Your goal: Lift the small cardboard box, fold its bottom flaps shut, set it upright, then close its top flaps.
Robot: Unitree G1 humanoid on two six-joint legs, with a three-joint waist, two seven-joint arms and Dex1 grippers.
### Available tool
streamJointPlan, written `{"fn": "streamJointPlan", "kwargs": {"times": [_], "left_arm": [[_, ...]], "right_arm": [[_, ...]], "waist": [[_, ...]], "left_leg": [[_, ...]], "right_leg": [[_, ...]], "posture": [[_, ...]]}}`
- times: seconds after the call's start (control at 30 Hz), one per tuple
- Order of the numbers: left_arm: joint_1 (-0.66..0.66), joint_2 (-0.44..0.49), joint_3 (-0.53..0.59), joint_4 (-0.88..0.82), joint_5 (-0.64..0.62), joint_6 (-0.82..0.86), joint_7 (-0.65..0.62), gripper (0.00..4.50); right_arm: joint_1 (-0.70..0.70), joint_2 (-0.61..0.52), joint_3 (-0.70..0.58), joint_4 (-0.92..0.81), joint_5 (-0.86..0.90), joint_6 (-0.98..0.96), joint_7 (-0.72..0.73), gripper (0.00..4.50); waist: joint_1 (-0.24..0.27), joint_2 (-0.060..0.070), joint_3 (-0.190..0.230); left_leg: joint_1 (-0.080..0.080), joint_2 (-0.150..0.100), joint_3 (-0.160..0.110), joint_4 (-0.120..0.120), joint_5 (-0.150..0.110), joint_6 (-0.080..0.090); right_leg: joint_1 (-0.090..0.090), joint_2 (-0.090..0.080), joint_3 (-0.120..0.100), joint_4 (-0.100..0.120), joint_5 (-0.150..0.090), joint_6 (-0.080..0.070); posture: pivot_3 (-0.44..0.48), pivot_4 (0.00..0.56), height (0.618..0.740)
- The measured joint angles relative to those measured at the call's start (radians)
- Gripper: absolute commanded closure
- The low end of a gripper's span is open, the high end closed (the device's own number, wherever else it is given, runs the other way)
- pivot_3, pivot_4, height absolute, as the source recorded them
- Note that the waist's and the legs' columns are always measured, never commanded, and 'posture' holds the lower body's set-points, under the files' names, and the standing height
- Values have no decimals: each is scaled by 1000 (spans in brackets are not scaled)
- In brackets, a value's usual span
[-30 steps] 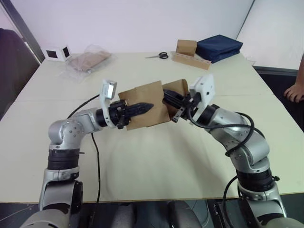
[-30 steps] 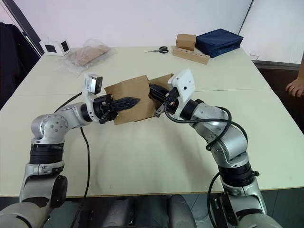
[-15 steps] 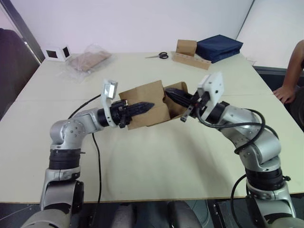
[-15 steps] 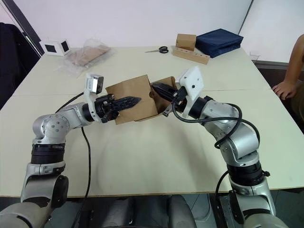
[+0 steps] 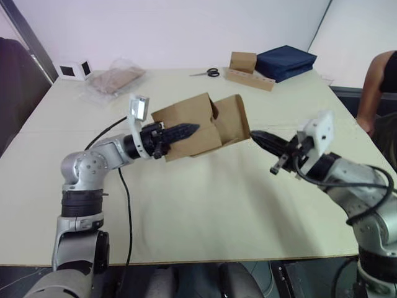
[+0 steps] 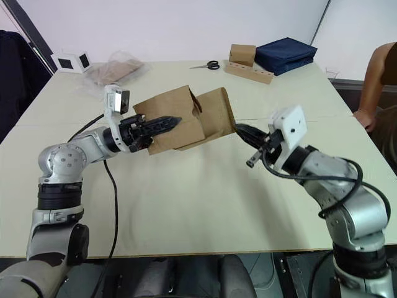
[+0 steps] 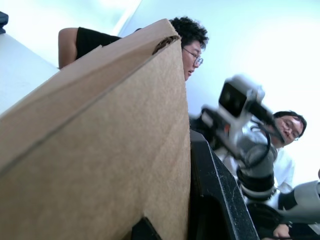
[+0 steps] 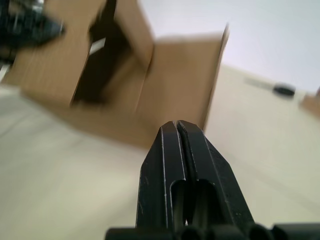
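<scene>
A: Where was the small cardboard box (image 5: 197, 127)?
B: Held up off the table (image 5: 205, 211), left gripper (image 5: 186, 130) clamped on a side wall, arm stretched toward centre.
A: Handling?
B: Prob. light, thin walls dent easily, flaps floppy; grip wall edges, push flaps near the hinge.
A: Right gripper (image 6: 240, 131)?
B: Fingers pressed together, empty, tip just beside the open flap (image 6: 217, 112), forearm level.

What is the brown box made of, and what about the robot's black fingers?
The small box looks like plain brown cardboard with a matte finish; in the left wrist view its cut edge shows a hollow, wavy layer. The right gripper fingers look like smooth, slightly shiny black plastic, though that is a guess.
</scene>
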State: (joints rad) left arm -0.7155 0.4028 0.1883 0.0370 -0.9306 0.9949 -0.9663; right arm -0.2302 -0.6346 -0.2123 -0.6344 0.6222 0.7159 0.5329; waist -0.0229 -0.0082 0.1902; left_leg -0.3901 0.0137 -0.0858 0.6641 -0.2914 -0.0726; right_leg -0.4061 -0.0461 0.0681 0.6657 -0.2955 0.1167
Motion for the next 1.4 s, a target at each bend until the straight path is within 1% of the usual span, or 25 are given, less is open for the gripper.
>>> {"fn": "streamJointPlan", "kwargs": {"times": [0.07, 0.13, 0.37, 0.7, 1.0, 1.13, 1.27, 1.37, 1.4], "left_arm": [[0, -1, 0, 0, -7, 1, 7, 4474], [0, -2, 0, 0, -17, 4, 11, 4474], [-2, -7, -6, -1, -41, 22, 16, 4474], [-2, -12, -12, -7, -61, 48, 28, 4474], [-2, -12, -15, -7, -66, 59, 33, 4474], [-2, -10, -15, -18, -79, 62, 34, 4474], [-2, 7, -13, -34, -89, 68, 34, 4474], [0, 19, -13, -40, -106, 74, 31, 4474], [0, 27, -13, -42, -110, 82, 27, 4474]], "right_arm": [[5, 6, 0, -10, 6, 0, -17, 4500], [5, 38, 11, -24, 8, 0, -44, 4500], [-45, 94, 111, -28, 7, -2, -79, 4500], [-127, 107, 195, 13, -18, -7, -51, 4500], [-135, 102, 209, 24, -21, -7, -11, 4500], [-135, 80, 184, 23, -5, 1, 2, 4500], [-135, 39, 80, 20, 64, 28, 7, 4500], [-124, 18, -36, 20, 198, 71, 19, 4500], [-113, 8, -95, 29, 277, 93, 22, 4500]], "waist": [[-1, 0, 0], [0, 0, 0], [2, 0, 0], [2, 0, 0], [2, 0, 0], [3, 0, 0], [3, 0, 0], [4, 0, 0], [4, 0, 0]], "left_leg": [[0, 0, 0, 0, 0, 0], [0, 0, 0, 0, 0, 0], [0, 0, 0, 0, 0, 0], [0, 0, 0, 0, 0, 0], [0, 0, 0, 0, 0, 0], [0, 0, 0, 0, 0, 0], [0, 0, 0, 0, 0, 0], [0, 0, 0, 0, 0, 0], [0, 0, 0, 0, 0, 0]], "right_leg": [[0, 0, 0, 0, 0, 0], [0, 0, 0, 0, 0, 0], [0, 0, 0, 0, 0, 0], [0, 0, 0, 0, 0, 0], [0, 0, 0, 0, 0, 0], [0, 0, 0, 0, 0, 0], [0, 0, 0, -1, 0, 0], [0, 0, 0, -1, 0, 0], [0, 0, 0, -1, 0, 0]], "posture": [[0, 150, 740], [0, 150, 740], [0, 150, 740], [0, 150, 740], [0, 150, 740], [0, 150, 740], [0, 150, 740], [0, 150, 740], [0, 150, 740]]}}
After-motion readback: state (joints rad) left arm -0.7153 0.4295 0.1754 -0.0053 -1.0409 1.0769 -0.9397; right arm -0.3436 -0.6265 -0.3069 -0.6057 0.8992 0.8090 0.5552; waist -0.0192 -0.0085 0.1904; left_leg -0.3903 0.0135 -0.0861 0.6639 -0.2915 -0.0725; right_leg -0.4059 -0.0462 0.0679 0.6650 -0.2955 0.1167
